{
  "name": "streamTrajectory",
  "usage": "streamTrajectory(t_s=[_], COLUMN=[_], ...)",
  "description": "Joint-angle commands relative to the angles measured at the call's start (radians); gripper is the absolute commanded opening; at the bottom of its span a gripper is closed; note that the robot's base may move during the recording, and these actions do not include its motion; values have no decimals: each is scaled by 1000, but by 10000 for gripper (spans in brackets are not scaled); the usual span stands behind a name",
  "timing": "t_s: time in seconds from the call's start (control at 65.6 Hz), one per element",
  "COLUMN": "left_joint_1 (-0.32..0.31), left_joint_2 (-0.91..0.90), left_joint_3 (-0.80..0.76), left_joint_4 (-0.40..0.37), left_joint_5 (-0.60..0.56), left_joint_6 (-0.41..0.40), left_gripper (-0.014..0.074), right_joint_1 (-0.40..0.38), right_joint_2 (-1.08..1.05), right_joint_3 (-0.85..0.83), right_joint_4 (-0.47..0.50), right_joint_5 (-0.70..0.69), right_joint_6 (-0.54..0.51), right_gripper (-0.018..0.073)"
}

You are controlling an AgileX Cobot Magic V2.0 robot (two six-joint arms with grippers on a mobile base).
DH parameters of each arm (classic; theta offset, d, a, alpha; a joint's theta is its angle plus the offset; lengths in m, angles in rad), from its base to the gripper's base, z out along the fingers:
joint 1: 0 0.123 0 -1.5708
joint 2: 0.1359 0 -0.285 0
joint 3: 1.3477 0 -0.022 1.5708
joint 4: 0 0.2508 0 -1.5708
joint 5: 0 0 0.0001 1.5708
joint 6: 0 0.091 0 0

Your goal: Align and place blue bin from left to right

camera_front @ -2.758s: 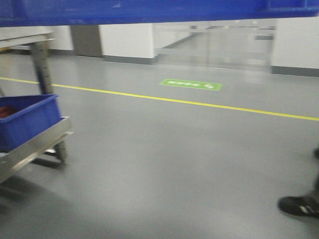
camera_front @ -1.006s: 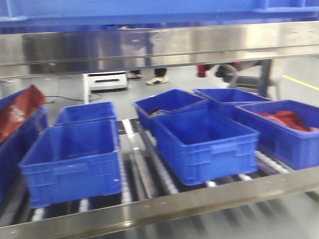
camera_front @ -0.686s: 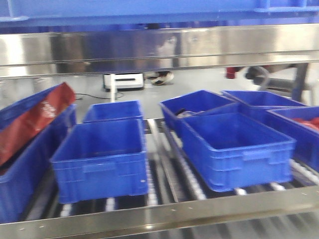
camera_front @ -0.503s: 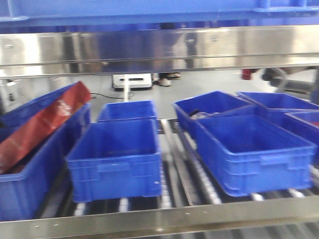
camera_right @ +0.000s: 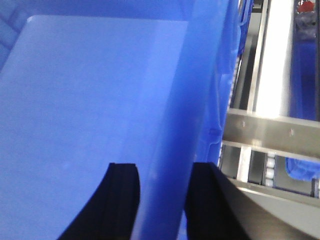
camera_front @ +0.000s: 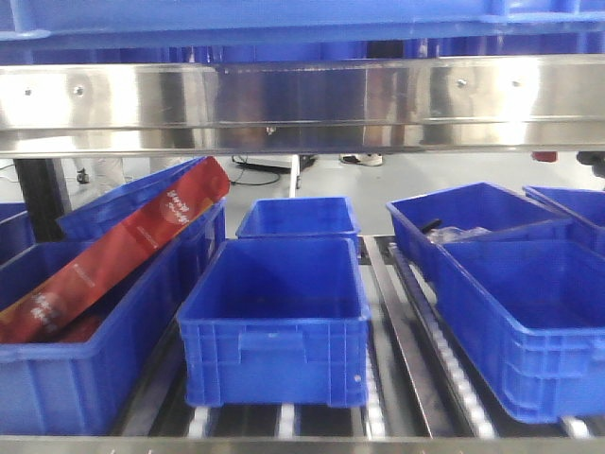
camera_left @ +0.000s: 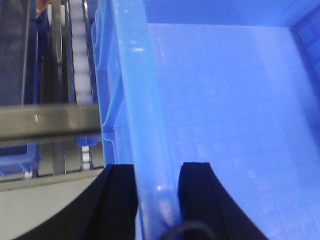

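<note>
In the front view, the blue bin (camera_front: pixel 236 17) is a wide blue strip along the very top, above the shiny steel rail (camera_front: pixel 302 104), and it runs from side to side. Under the rail, other blue bins (camera_front: pixel 274 322) sit on the roller shelf (camera_front: pixel 392 312), and one has a red bag (camera_front: pixel 132 241) in it. In the left wrist view, the left gripper (camera_left: pixel 156 200) is squeezed onto the bin's left wall, with one black finger outside and one inside. In the right wrist view, the right gripper (camera_right: pixel 162 205) pinches the right wall the same way. So the bin hangs between the two grippers, long way across, and both arms are just as near. I think both arms must move together to keep it straight.
</note>
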Motion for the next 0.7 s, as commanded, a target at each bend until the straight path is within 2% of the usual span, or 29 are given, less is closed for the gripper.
streamTrajectory(t_s=[0.0,0.686], left_joint_1=[-9,-9], left_joint_2=[-32,-32], left_joint_3=[-17,-17], left_joint_4=[-103,-103], left_joint_5=[-47,-47], left_joint_6=[13,13], left_gripper=[-111,-111], right_joint_1=[-1,-1], right_joint_2=[-12,-12], right_joint_3=[-20,-20], right_joint_4=[8,8], right_joint_5=[-99,-99], right_joint_6=[9,9], right_gripper=[-67,-67])
